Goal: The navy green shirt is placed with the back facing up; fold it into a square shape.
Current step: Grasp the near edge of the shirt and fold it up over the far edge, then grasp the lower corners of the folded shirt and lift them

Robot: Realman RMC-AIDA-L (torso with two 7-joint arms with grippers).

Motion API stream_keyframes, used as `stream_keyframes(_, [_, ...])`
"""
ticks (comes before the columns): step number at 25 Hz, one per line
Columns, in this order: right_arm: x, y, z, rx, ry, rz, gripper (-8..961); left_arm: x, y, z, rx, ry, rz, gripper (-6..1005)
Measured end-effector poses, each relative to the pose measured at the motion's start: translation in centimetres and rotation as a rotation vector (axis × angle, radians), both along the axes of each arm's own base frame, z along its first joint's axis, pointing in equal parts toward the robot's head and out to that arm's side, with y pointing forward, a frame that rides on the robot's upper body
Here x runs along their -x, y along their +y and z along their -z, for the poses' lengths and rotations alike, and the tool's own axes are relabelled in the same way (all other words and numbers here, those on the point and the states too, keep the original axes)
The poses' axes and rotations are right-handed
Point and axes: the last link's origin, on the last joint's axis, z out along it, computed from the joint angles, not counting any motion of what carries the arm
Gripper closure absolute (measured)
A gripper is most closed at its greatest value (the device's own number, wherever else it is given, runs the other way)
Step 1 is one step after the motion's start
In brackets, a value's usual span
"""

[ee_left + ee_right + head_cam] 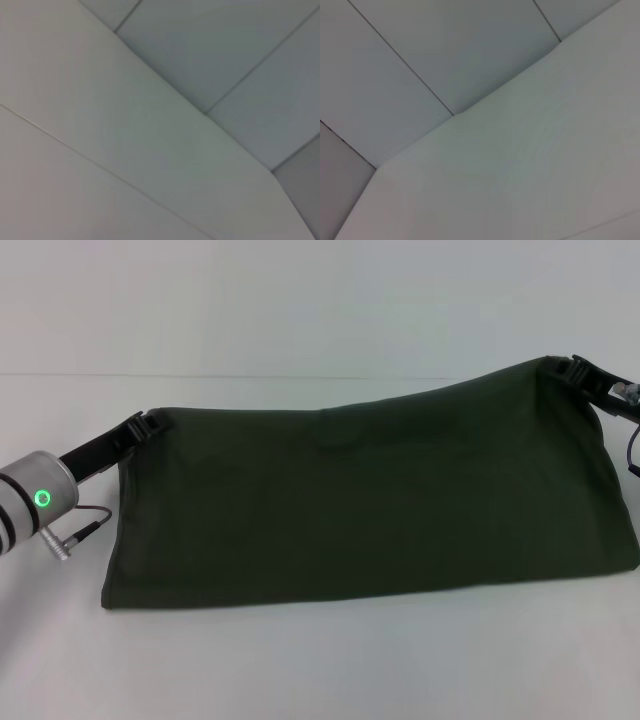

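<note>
The navy green shirt (370,505) hangs as a wide dark olive sheet above the white table (300,670), its lower edge resting on the table. My left gripper (150,423) is shut on the shirt's upper left corner. At the upper right corner, held higher, my right gripper (568,370) is shut on the fabric too. The top edge sags slightly between the two grips. Both wrist views show only pale wall and ceiling panels, with no shirt or fingers in them.
A grey cable with a metal plug (75,533) hangs under the left arm's silver wrist (35,500), near the shirt's lower left corner. The table's far edge (250,377) meets a plain white wall.
</note>
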Motion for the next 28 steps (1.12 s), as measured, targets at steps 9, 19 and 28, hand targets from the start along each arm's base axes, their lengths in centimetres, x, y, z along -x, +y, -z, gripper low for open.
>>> stream_keyframes(9, [-0.4, 0.1, 0.1, -0.051, 0.006, 0.018, 708, 0.6, -0.1, 1.0, -0.095, -0.017, -0.05, 889])
stream_keyframes(19, [-2.2, -1.3, -0.2, -0.044, 0.019, 0.043, 249, 1.8, -1.1, 0.7, -0.118, -0.033, -0.074, 497])
stream_keyframes(28, [-5.0, -5.0, -1.2, 0.104, 0.111, 0.063, 72, 2.6, -5.3, -2.3, 0.06, -0.123, 0.046, 190])
